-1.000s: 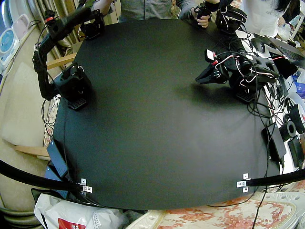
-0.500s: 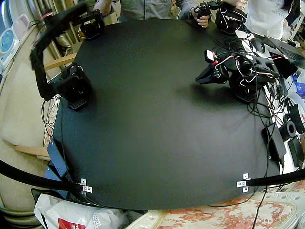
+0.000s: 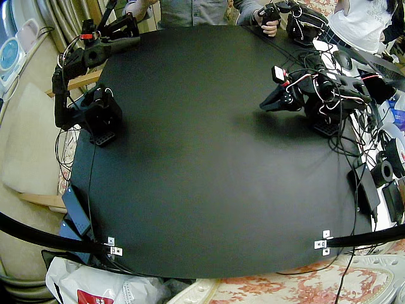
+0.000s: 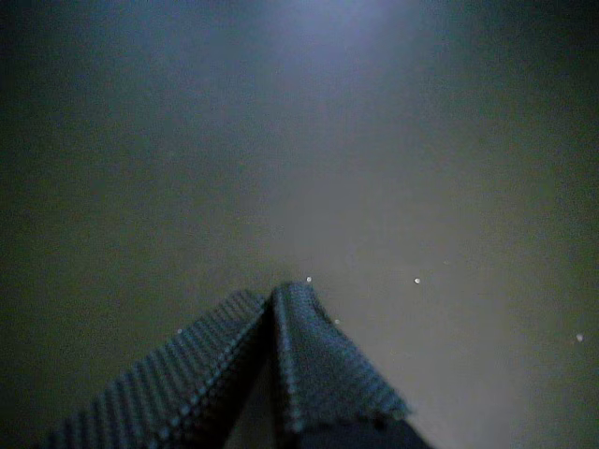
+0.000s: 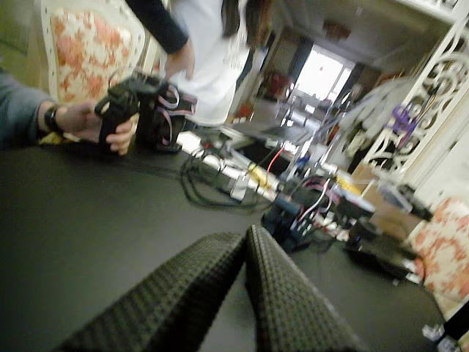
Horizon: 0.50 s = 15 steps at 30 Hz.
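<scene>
Left claw point(image 3: 262, 105) clenched low over black table point(image 3: 202, 177), right claw point(image 5: 247, 236) clenched aloft, cable tangle point(image 3: 347, 136) crowding left arm point(image 3: 319, 95)

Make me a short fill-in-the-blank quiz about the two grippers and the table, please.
The table is ____ in colour.
The left gripper is ____, not open.
The right gripper, also shut, holds ____.
Missing words: black; shut; nothing.

The table point(image 3: 202, 164) is black; the left arm point(image 3: 323, 101) black with red-white wires point(image 3: 299, 78); the fingers point(image 4: 323, 365) carry a dark grid weave; the chair point(image 5: 88, 44), red flowers.
</scene>
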Each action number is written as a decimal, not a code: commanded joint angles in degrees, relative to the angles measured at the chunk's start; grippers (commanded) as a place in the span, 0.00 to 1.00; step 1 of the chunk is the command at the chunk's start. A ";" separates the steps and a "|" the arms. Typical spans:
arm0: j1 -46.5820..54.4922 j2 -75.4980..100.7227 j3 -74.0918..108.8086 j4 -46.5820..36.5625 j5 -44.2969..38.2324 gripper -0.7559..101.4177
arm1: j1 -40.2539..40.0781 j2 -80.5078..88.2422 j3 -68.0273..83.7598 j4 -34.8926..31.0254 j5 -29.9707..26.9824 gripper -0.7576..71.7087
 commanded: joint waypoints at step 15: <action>0.62 1.41 0.70 -0.35 -0.35 0.01 | 15.56 1.23 37.35 20.04 11.78 0.01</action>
